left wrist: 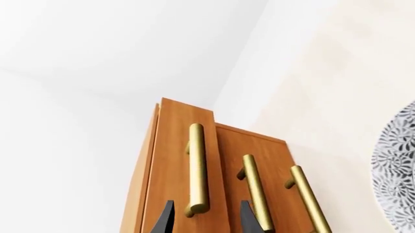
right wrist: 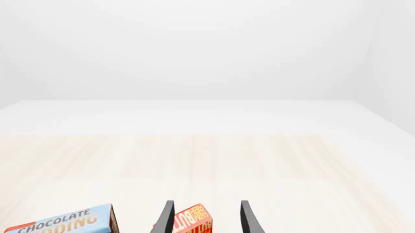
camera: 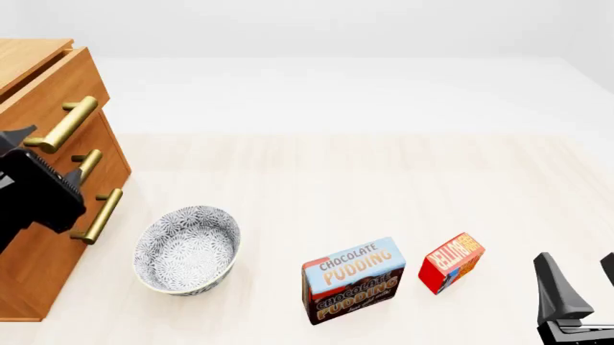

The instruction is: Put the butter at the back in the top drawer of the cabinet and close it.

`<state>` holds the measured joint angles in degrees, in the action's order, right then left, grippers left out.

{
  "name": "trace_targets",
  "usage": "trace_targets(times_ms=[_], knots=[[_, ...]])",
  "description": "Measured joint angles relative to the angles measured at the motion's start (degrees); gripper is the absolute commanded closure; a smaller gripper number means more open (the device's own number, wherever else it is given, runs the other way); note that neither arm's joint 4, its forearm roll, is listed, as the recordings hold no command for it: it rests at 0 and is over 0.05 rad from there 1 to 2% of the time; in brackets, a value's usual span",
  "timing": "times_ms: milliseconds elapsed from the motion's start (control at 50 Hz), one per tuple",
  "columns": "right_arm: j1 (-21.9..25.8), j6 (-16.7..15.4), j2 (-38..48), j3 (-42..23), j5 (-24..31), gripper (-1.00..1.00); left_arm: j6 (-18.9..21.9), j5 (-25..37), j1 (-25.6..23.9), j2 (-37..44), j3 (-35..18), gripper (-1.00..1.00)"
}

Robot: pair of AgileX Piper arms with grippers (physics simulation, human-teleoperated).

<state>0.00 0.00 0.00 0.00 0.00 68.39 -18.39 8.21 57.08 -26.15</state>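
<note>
The butter [camera: 451, 262] is a small red box with an orange end, lying on the table right of the pudding box. In the right wrist view the butter [right wrist: 193, 221] shows low between the fingers, still some way ahead. My right gripper [camera: 580, 277] [right wrist: 207, 218] stands open and empty to the butter's right. The cabinet [camera: 43, 237] stands at the far left. Its top drawer [camera: 53, 90] [left wrist: 175, 160] sticks out slightly from the two below. My left gripper [camera: 46, 154] [left wrist: 207, 218] is open, its fingers either side of the top drawer's brass handle [left wrist: 198, 170] [camera: 62, 122], not closed on it.
A patterned grey bowl [camera: 187, 250] [left wrist: 395, 170] sits just right of the cabinet's foot. The blue-and-brown Chocolate Pudding box [camera: 353, 280] [right wrist: 61, 223] stands between bowl and butter. Two lower drawer handles [camera: 86, 164] [camera: 99, 214] lie close to my left gripper.
</note>
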Motion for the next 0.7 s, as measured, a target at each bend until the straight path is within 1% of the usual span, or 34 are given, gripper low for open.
trace_targets(times_ms=[700], knots=[[0.0,0.0,0.0,0.0,0.0,-1.00,0.2,-2.4,0.4,4.4,-1.5,-1.00]])
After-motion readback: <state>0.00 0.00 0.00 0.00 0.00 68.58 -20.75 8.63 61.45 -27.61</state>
